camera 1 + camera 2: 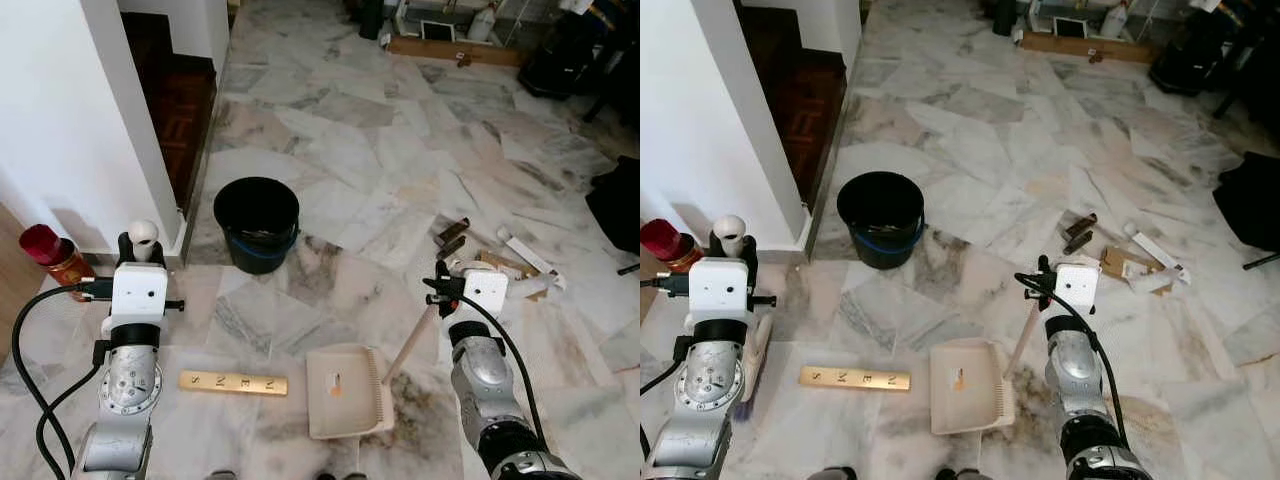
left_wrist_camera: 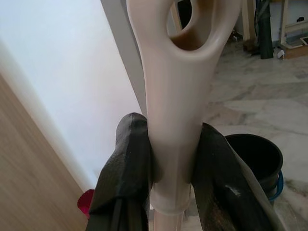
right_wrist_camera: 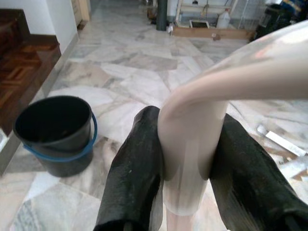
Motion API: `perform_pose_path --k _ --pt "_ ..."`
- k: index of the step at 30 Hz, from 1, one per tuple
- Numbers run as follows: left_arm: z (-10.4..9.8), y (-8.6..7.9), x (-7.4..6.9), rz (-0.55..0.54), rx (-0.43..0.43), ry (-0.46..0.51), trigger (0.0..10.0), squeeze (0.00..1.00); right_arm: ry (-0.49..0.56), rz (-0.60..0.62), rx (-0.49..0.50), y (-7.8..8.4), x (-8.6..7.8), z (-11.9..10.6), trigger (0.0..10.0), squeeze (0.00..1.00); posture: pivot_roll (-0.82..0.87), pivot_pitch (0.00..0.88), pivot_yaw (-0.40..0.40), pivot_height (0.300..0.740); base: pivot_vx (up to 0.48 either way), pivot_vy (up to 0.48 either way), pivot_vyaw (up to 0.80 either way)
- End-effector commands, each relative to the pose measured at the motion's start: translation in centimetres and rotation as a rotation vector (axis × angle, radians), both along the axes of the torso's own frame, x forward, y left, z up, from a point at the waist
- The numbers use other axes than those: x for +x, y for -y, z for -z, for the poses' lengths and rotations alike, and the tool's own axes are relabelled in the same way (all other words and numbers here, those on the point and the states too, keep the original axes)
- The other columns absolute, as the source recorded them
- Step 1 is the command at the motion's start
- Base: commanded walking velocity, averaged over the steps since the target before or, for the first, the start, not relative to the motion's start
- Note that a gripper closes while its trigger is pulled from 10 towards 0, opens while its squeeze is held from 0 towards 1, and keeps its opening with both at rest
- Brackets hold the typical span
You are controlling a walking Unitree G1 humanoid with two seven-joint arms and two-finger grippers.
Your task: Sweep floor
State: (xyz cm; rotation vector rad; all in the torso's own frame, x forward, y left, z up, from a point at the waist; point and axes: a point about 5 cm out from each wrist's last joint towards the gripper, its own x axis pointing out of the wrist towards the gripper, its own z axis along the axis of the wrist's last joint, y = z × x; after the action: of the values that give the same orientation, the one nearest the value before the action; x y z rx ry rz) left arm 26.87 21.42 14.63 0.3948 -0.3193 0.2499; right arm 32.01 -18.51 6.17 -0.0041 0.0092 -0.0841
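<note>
From the head camera, the left gripper holds a cream broom handle upright beside a white wall, while the right gripper clasps the long handle of a dustpan lying flat on the marble floor, with a black bucket ahead between the two grippers, a wooden strip beside the pan and scraps of litter beyond the right fingers. In the left wrist view, both black fingers are clenched against the sides of the broom handle, its hanging loop above them and the bucket past them. In the right wrist view, the fingers pinch the curved dustpan handle, the bucket off to one side.
</note>
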Motion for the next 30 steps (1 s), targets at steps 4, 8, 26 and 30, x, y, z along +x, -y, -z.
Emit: perform_pose_path --k 4,8,26,30 --pt "-0.9 -0.1 -0.3 0.011 0.023 0.037 10.0 0.0 0.026 0.008 -0.031 0.1 0.1 -0.3 10.0 0.0 0.17 0.189 -0.117 0.74 0.0 0.0 0.0" --pt "-0.7 -0.3 -0.3 0.023 0.02 0.015 10.0 0.0 -0.005 -0.008 -0.025 -0.4 -0.2 0.5 10.0 0.0 0.17 0.191 -0.115 0.74 0.0 0.0 0.0" --pt "2.2 -1.6 0.1 0.129 -0.255 -0.193 10.0 0.0 -0.07 -0.002 -0.047 -0.6 -1.2 2.3 10.0 0.0 0.19 0.195 -0.11 0.74 0.0 0.0 0.0" --pt "2.2 -1.6 0.1 0.142 -0.252 -0.208 10.0 0.0 -0.073 -0.013 -0.053 -0.9 -1.3 2.4 10.0 0.0 0.19 0.195 -0.11 0.74 0.0 0.0 0.0"
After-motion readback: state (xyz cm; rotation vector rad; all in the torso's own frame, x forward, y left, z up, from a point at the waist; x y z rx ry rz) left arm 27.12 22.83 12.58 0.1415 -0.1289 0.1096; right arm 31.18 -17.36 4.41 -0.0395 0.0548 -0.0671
